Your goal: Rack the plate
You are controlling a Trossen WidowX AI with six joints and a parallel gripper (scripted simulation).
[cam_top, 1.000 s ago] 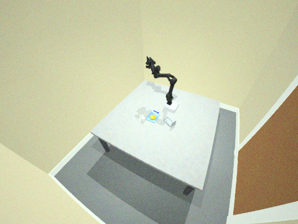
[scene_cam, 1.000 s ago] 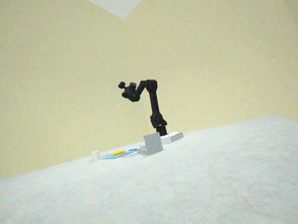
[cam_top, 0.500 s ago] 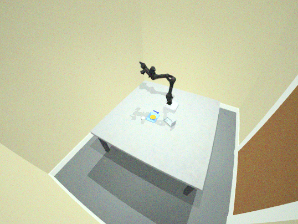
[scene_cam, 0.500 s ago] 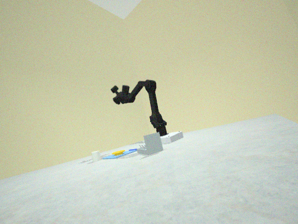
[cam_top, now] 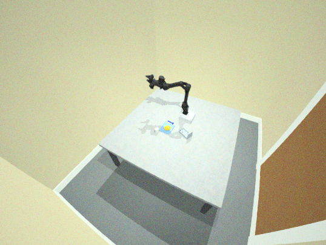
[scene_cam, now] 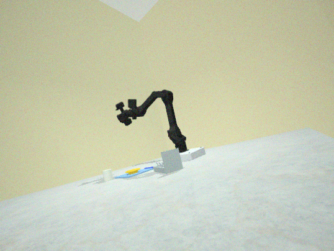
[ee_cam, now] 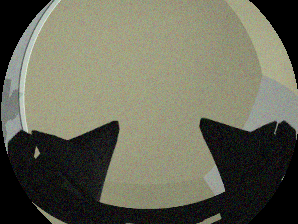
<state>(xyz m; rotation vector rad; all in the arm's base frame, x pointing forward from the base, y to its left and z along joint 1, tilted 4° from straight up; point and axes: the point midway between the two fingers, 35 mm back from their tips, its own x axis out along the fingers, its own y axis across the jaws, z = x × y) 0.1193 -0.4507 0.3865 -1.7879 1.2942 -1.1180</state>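
Note:
A small yellow plate (cam_top: 167, 128) (scene_cam: 133, 171) lies flat on a light-blue mat (cam_top: 166, 132) (scene_cam: 122, 176). The grey dish rack (cam_top: 189, 134) (scene_cam: 172, 161) stands beside the mat, to its right in the top and exterior views, with a tall panel on one side and small rails. My gripper (cam_top: 148, 81) (scene_cam: 120, 115) (ee_cam: 160, 124) is open and empty, high above the table and up and left of the plate in the top and exterior views. The wrist view shows wall between the spread fingers; neither plate nor rack is in that view.
A white cup-like cylinder (cam_top: 156, 130) (scene_cam: 107, 175) stands just left of the mat. A dark-blue slim object (cam_top: 171, 122) (scene_cam: 149, 168) lies at the mat's edge nearer the arm. The arm's white base (cam_top: 187, 117) (scene_cam: 193, 154) is behind the rack.

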